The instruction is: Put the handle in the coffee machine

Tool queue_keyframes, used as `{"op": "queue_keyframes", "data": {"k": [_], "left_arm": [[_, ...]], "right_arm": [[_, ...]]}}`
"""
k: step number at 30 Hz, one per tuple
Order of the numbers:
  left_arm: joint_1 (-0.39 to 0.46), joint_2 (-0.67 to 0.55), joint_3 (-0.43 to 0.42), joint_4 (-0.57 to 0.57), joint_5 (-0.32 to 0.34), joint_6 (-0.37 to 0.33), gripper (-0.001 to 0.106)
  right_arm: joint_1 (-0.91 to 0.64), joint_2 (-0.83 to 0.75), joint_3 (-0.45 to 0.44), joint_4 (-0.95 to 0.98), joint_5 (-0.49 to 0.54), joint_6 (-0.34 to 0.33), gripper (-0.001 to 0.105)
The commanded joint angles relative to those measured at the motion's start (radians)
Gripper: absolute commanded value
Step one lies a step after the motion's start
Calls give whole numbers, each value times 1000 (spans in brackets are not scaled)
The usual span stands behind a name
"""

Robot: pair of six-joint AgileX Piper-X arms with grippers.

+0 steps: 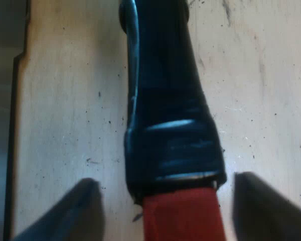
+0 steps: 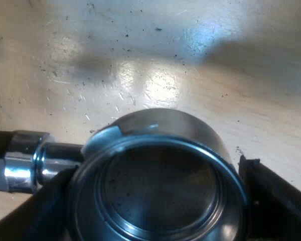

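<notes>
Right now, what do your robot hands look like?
My left gripper and my right gripper each have two black jaws. The left pair look like plain dark wedges that narrow toward the tips. The right pair look thicker and blockier, with a small square notch at one tip. I see no markings on them.

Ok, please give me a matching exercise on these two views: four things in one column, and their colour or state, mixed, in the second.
1 handle end
2 basket
3 table
4 left gripper

a pale wood, scratched
b open, one finger on each side of the handle
c red
d shiny metal, held by the right gripper

Pairs: 1-c; 2-d; 3-a; 4-b.
</notes>
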Motion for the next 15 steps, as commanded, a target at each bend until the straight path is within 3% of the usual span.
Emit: {"op": "queue_keyframes", "data": {"k": [1, 11, 15], "left_arm": [[3, 1, -5, -7, -3, -6, 45], [3, 1, -5, -7, -3, -6, 37], [3, 1, -5, -7, -3, -1, 13]], "right_arm": [[-6, -15, -16, -9, -26, -4, 0], [-6, -15, -16, -9, -24, -1, 0], [-6, -15, -16, -9, -24, 12, 0]]}}
